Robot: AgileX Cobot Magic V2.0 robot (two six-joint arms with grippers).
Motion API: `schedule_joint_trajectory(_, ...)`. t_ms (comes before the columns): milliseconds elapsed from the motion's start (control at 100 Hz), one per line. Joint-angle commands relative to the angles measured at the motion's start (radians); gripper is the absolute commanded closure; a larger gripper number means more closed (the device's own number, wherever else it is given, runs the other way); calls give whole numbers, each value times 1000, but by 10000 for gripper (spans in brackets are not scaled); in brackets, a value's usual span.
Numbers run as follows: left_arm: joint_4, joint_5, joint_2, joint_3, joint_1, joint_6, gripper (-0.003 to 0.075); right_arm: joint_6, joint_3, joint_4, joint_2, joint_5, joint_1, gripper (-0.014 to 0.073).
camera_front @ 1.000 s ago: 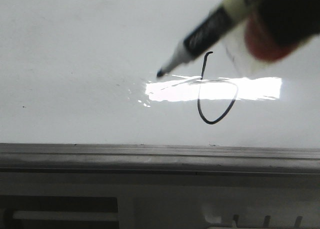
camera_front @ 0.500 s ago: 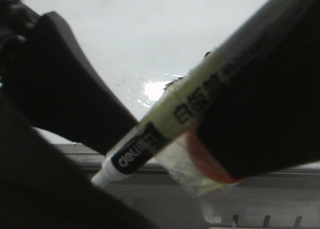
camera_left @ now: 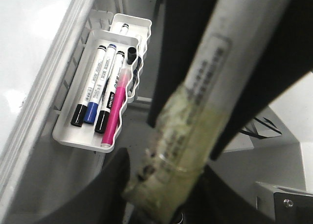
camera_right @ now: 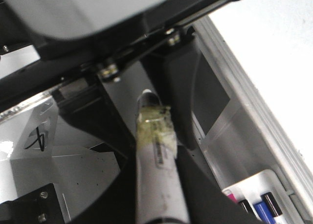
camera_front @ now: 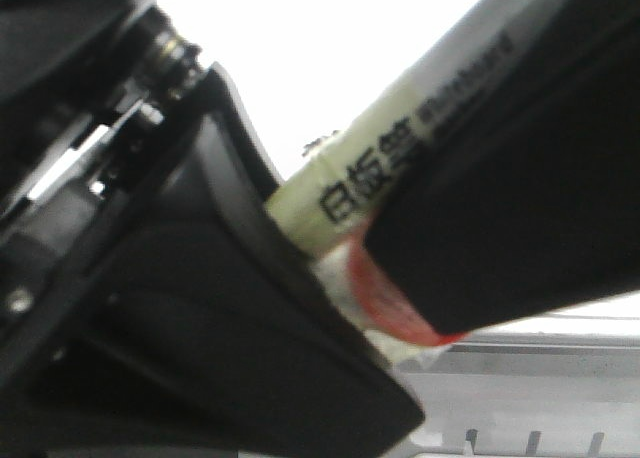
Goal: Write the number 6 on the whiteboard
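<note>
**Marker changes hands in front of the whiteboard**

The number 6 itself is out of sight here: both arms crowd the front camera and hide the patch of the large glossy white whiteboard (camera_front: pixel 300 48) where ink would show. Only a bright strip of board and its grey metal rim (camera_front: pixel 540 353) show past the arms.

The white-barrelled marker pen with black printed lettering (camera_front: pixel 390 173) sits clamped in the right tool (camera_right: pixel 154 136), a wrap of yellowish tape around its barrel. Its tip end points into the black fingers of the left tool (camera_left: pixel 161 185), which stand on either side of the barrel; whether they are pressing on it cannot be told from these views.

Below the board's rim, a white plastic tray (camera_left: pixel 66 136) holds spare markers, black, blue and one pink (camera_left: pixel 115 111), with a second tray beyond it.

The writing step looks over; this appears to be a handover or capping. The next move calls for a firm left-side grip before the right lets go.
</note>
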Motion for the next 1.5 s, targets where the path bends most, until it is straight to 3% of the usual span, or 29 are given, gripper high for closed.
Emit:
schedule_joint_trajectory(0,-32,-46,-16,-35,-9,0,606,-14,-30,-16,-7,-23,1,640)
schedule_joint_trajectory(170,-33,-29,-16,-35,-9,0,738,-23,-30,-16,-7,22,1,640)
schedule_joint_trajectory(360,-37,-27,-16,-35,-9,0,730,-23,-30,-16,-7,24,1,640)
schedule_joint_trajectory(460,-37,-27,-16,-35,-9,0,640,-23,-30,-16,-7,24,1,640)
schedule_joint_trajectory(600,-40,-27,-16,-35,-9,0,431,-23,-24,-16,-7,29,1,640)
schedule_joint_trajectory(670,-48,-27,-16,-35,-9,0,410,-23,-23,-16,-7,39,1,640)
schedule_joint_trajectory(900,-56,-40,-16,-35,-9,0,475,-23,-23,-16,-7,43,1,640)
schedule_joint_trajectory(1040,-56,-47,-16,-35,-9,0,596,-23,-23,-16,-7,39,1,640)
schedule_joint_trajectory(1150,-56,-62,-16,-35,-9,0,737,-23,-23,-16,-7,37,1,639)
schedule_joint_trajectory(1230,-56,-67,-16,-35,-9,0,739,-23,-23,-16,-7,23,1,634)
schedule_joint_trajectory(1350,-56,-68,-16,-35,-9,0,739,-23,-23,-20,-7,-14,1,526)
schedule_joint_trajectory(1490,-56,-71,-16,-35,-9,0,739,-23,-25,-65,-7,-19,1,230)
